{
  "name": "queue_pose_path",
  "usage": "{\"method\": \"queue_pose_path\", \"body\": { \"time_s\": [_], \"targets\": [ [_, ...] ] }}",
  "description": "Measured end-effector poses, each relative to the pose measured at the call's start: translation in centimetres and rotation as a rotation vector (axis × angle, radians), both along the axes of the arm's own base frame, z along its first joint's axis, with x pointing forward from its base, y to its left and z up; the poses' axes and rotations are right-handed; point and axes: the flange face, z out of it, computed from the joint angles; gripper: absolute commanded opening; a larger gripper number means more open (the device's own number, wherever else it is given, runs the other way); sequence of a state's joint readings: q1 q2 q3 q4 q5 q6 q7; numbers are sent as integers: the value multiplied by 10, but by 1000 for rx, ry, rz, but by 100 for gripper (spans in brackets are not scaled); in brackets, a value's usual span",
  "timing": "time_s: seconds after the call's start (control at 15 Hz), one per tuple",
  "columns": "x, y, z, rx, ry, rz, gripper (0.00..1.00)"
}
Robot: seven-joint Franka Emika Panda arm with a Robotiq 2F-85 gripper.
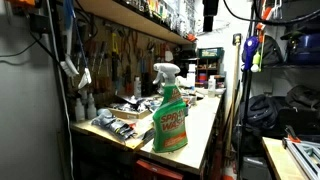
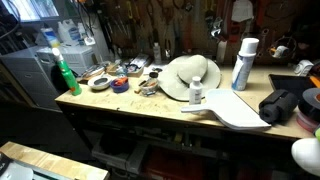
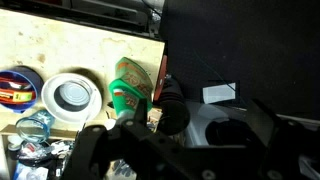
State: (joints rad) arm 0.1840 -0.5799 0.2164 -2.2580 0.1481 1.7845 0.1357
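The hand shows in the wrist view, as a dark, blurred mass along the bottom edge. From that I cannot tell whether its fingers stand wide or narrow, and nothing can be made out held in it. Just above the hand in that view is the green spray bottle, seen from over its top and standing at the edge of the wooden desk. On one side of the bottle the desk ends and a dark area begins, with a small pale card lying in it. On the bottle's other side, just beside it on the desk, is a round white bowl. Past that, farther from the bottle, is a blue and red tin. In an exterior view the spray bottle stands upright with its white trigger head on top, at one end of the desk and close to the corner. Near the bottle is a scatter of small round tins and bits. Well apart from the bottle, toward the middle of the desk, lies a pale brimmed hat, and farther still a tall white can. Hand tools hang on the wall behind the bottle.
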Motion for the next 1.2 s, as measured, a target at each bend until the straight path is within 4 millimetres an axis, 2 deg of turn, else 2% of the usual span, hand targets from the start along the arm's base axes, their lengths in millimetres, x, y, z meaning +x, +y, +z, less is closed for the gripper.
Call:
{"method": "queue_pose_path", "body": {
  "time_s": [0.93, 1.07, 1.2],
  "targets": [
    [2, -2, -1, -5, 1, -11, 100],
    [12, -18, -5, -30, 2, -52, 100],
    [27, -49, -11, -69, 5, -112, 100]
  ]
}}
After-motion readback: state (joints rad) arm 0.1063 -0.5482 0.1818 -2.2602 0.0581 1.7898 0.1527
